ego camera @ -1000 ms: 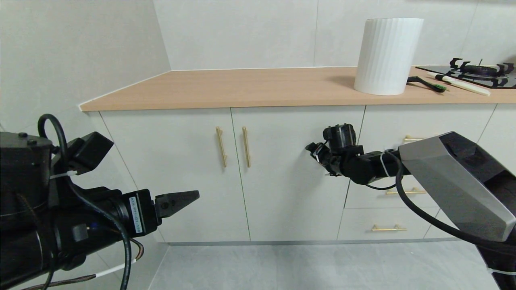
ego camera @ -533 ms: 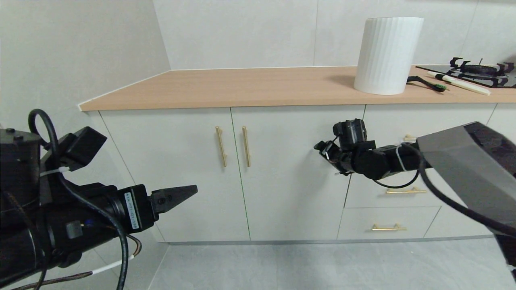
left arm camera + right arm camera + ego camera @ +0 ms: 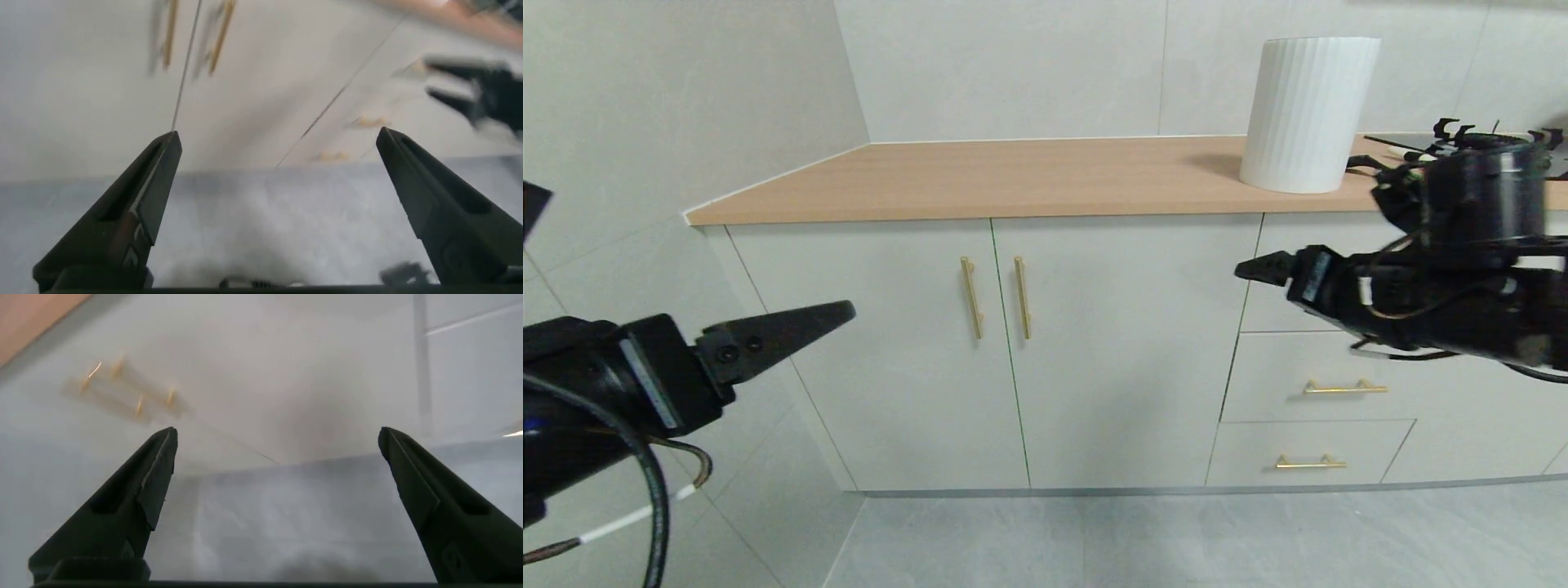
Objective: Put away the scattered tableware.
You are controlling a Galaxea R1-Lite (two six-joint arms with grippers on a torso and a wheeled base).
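Matte black left hand with tapered, screw-fixed fingers, a white label and looped black cable; right hand seemingly alike, blurred.

A wooden counter is running along the tiled wall over pale cabinets with gold handles, carrying a white ribbed container standing upright toward its right end, a black-handled utensil lying just beside it, and a stove grate sitting farther right, partly hidden.
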